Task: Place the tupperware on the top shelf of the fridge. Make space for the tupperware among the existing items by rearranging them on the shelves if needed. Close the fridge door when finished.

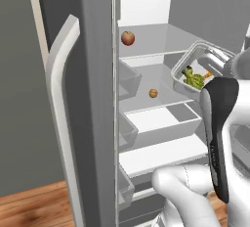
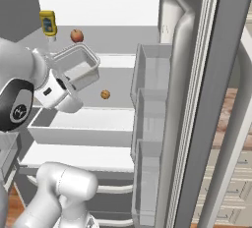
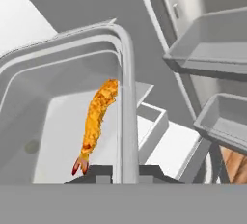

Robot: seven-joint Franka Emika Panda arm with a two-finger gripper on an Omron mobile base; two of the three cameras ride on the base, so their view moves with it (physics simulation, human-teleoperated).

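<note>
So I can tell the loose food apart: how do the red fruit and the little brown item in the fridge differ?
The red fruit is bigger and red-orange; the brown item is smaller and tan. The fruit sits on the top shelf, the brown item on a shelf below it. Both are round and lie loose.

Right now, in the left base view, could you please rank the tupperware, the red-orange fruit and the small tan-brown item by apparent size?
1. tupperware, though it is nearest the camera
2. red-orange fruit
3. tan-brown item
</note>
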